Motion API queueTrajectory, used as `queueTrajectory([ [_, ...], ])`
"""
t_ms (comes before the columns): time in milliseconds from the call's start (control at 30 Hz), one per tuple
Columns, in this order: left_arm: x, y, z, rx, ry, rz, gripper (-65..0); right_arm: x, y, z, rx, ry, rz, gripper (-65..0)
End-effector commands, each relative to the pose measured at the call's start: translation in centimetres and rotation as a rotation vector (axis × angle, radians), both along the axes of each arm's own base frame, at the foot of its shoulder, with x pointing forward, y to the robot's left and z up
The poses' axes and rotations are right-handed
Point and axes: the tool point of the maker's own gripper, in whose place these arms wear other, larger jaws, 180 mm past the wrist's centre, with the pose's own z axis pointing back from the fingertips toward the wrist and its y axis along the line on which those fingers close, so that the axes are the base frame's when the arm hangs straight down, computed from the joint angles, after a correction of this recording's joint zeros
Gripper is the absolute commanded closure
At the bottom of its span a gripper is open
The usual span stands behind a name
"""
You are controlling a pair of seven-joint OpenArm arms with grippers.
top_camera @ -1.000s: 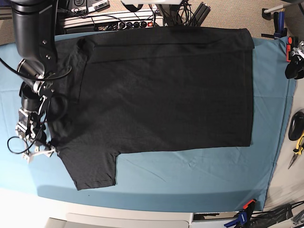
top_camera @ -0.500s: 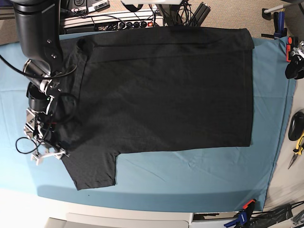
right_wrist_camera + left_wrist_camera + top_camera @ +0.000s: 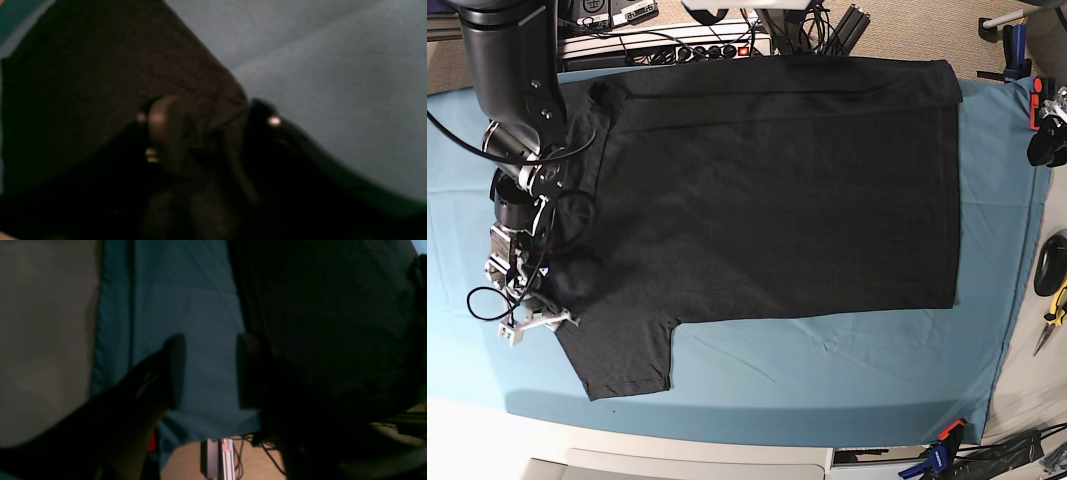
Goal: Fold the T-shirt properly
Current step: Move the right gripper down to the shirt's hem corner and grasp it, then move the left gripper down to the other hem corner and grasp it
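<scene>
Black T-shirt (image 3: pixel 777 190) flat on teal cloth (image 3: pixel 847 370), right claw (image 3: pixel 206 133) closing on bunched shirt edge between its fingers, left claw (image 3: pixel 206 370) parted over cloth, shirt beside it

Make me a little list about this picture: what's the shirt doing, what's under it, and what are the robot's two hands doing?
shirt: black T-shirt, spread flat, not folded in half yet
under it: teal cloth
right gripper: at the shirt's sleeve edge, fingers either side of bunched black fabric
left gripper: jaws apart, nothing between them, above the teal cloth beside the shirt's edge
also around: cables and a power strip behind the table
</scene>
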Motion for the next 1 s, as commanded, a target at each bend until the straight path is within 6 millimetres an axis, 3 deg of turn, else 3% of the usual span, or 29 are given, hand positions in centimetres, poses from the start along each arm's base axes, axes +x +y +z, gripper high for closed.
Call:
queueTrajectory([
  [0, 0.9, 0.3, 1.6, 0.013, -0.049, -0.011, -26.0, 0.9, -0.7, 1.7, -0.016, -0.044, 0.006, -14.8],
  [67, 1.5, 0.2, 1.8, 0.019, -0.058, -0.016, -26.0, 0.5, -0.9, 1.4, -0.050, -0.027, 0.024, -1.5],
  [100, 2.0, 0.1, 1.8, 0.024, -0.057, -0.019, -26.0, 0.3, -1.0, 1.3, -0.063, -0.021, 0.032, 0.0],
  [333, 7.9, -2.1, 0.8, 0.152, -0.027, -0.118, -26.0, 0.4, -0.8, 1.6, -0.070, -0.026, 0.076, 0.0],
  [533, 13.9, -3.1, -1.7, 0.198, 0.022, -0.122, -26.0, 0.4, -0.8, 1.5, -0.069, -0.024, 0.076, 0.0],
  [667, 17.9, -1.5, -3.1, 0.109, 0.060, -0.046, -26.0, 0.4, -0.8, 1.5, -0.069, -0.024, 0.077, 0.0],
  [800, 21.3, 0.2, -2.7, -0.051, 0.054, 0.054, -26.0, 0.4, -0.8, 1.5, -0.069, -0.024, 0.077, 0.0],
  [967, 23.7, 1.1, -3.1, -0.211, 0.078, 0.167, -26.0, 0.4, -0.8, 1.5, -0.069, -0.024, 0.077, 0.0],
])
